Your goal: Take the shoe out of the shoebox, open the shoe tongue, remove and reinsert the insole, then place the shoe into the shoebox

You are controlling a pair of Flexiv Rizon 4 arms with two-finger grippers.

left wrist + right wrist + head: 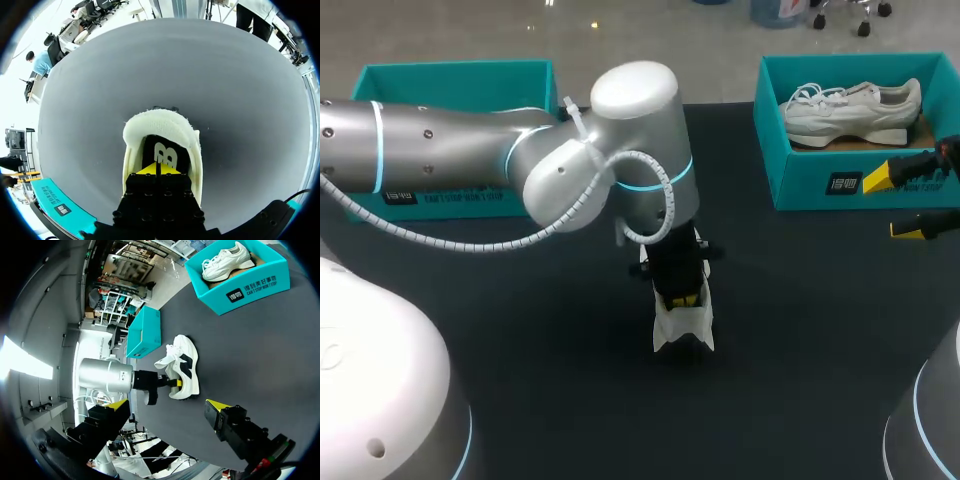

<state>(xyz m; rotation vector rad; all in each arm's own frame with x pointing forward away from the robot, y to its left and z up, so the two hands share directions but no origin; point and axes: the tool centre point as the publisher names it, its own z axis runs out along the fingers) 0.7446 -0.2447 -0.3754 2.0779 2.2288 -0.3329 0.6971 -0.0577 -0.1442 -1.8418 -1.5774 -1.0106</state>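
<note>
A white shoe (pixel 682 328) with dark side panels stands upright on the black table (pixel 520 330), mid-table. My left gripper (pixel 684 297) points down into its opening, shut. In the left wrist view its yellow tips (pixel 159 169) sit together just over the black insole (pixel 166 152), inside the fuzzy white collar (pixel 160 120); nothing shows pinched between them. My right gripper (pixel 892 205) hangs open at the right edge, in front of the teal shoebox (pixel 820 180). In the right wrist view the right gripper (pixel 166 405) is well short of the shoe (pixel 186 367).
A second white shoe (pixel 850 110) lies inside the teal shoebox at the back right (pixel 245 287). Another teal box (pixel 450 80) stands at the back left, partly hidden by my left arm (pixel 470 145), and shows as the teal box (pixel 145 332) beyond the shoe.
</note>
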